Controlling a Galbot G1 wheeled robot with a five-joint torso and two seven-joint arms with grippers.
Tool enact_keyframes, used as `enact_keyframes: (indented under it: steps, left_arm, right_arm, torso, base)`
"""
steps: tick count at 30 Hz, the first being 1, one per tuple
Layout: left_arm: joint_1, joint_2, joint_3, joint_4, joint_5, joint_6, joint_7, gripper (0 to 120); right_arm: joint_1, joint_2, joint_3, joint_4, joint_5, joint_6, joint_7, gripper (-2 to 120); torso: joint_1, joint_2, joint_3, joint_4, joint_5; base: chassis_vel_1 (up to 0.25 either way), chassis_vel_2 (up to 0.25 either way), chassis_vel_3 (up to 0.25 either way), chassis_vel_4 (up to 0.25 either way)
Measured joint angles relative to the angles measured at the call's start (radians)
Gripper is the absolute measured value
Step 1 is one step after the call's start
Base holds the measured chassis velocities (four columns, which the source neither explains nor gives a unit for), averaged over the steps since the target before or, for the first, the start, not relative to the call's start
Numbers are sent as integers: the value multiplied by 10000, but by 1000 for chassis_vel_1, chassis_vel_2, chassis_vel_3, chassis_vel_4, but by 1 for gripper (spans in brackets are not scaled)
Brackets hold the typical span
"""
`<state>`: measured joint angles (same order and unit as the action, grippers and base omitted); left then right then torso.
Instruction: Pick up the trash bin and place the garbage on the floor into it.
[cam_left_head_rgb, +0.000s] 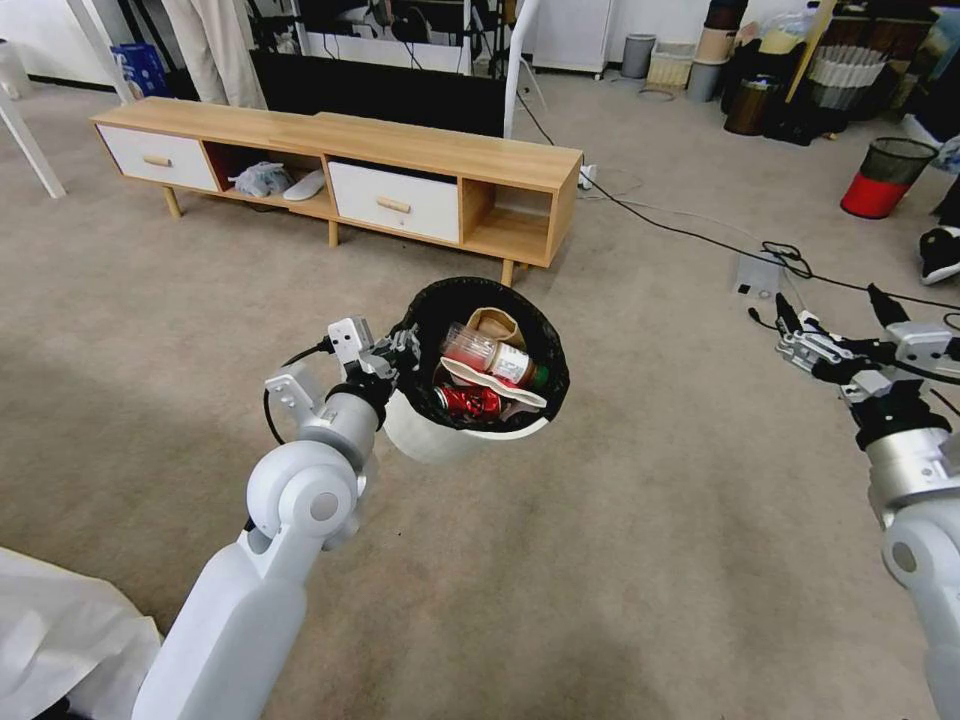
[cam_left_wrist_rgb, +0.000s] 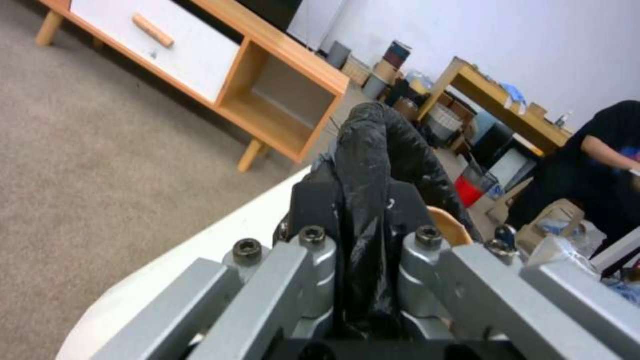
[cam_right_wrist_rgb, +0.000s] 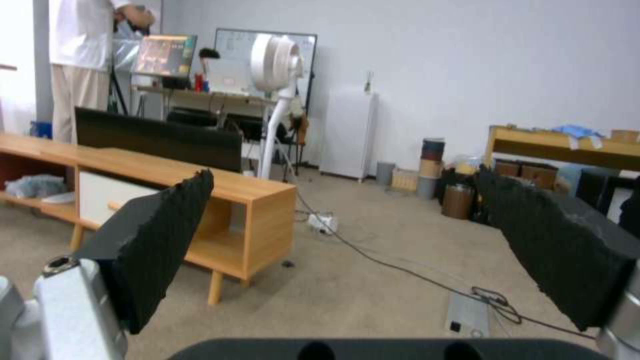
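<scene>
The left hand (cam_left_head_rgb: 395, 355) is clenched on the bag-lined rim of the trash bin (cam_left_head_rgb: 455, 435), held above the carpet with garbage (cam_left_head_rgb: 492, 375) inside. The right hand (cam_left_head_rgb: 815, 345) hangs released, empty. No litter remains visible on the floor; collection looks nearly finished.

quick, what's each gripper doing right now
Left gripper: closed on the rim of the trash bin, held up off the floor.
Right gripper: open, holding nothing.
</scene>
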<state>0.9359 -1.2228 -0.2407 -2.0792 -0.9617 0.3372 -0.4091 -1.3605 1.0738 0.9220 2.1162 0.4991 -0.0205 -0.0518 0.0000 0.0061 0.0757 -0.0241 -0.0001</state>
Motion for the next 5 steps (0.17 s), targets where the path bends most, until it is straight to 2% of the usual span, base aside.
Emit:
enact_keyframes:
  steps: [1,3,5]
  left_arm:
    - [0,0,0,0,0,0,0,7]
    - [71,-75,-23,-6,106,-50,58,7]
    - [91,-123,-27,-6,170,-74,74,7]
  right_arm:
    - [0,0,0,0,0,0,0,100]
    - [-217,540,202,129,-161,210,-164,100]
    - [-262,758,267,173,-212,262,-205,100]
  torso:
    - [0,0,0,0,0]
    - [0,0,0,1,1]
    - [0,1,0,1,0]
  base:
    - [0,0,0,0]
    - [0,0,0,0]
    - [0,0,0,0]
